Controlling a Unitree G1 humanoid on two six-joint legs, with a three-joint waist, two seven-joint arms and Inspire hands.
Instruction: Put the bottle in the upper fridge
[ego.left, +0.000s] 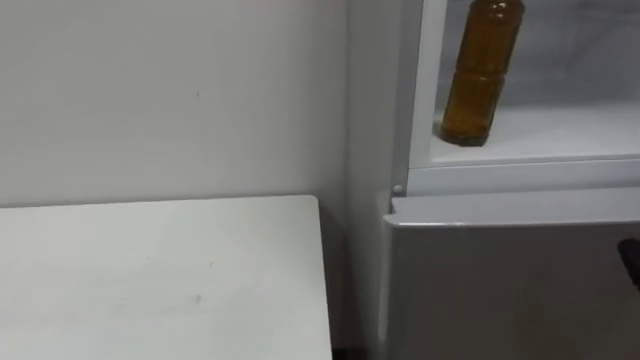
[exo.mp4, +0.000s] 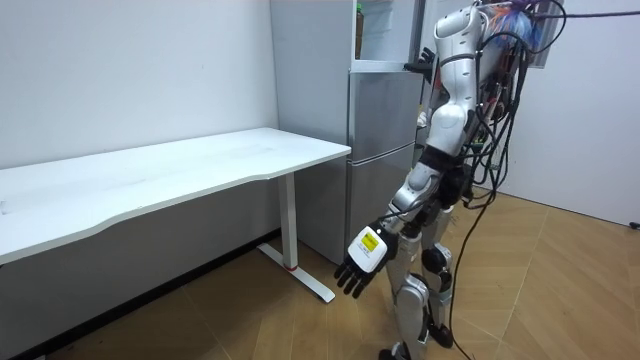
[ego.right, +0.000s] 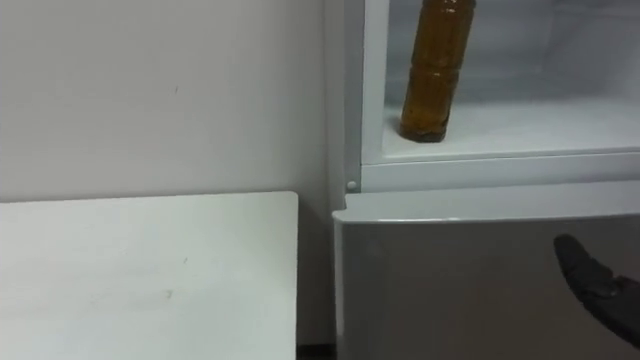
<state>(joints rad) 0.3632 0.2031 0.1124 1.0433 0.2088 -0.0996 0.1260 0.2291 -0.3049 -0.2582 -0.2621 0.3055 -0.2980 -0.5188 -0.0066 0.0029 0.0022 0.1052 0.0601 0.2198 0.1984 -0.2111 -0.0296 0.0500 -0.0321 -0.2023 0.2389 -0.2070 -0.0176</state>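
Note:
An amber bottle (ego.left: 482, 75) (ego.right: 435, 70) stands upright on the white shelf (ego.left: 560, 135) of the open upper fridge compartment, near its left wall, with no hand on it. My right hand (ego.right: 600, 285) shows as dark curved fingers in front of the lower fridge door, below and right of the bottle; in the room view the right hand (exo.mp4: 418, 66) is raised at the fridge's upper edge. My left hand (exo.mp4: 360, 265) hangs low at my side with relaxed fingers, holding nothing.
The grey lower fridge door (ego.left: 510, 290) is closed. A white table (ego.left: 160, 280) (exo.mp4: 180, 170) stands directly left of the fridge against the wall. I stand in front of the fridge on a wooden floor (exo.mp4: 560, 290).

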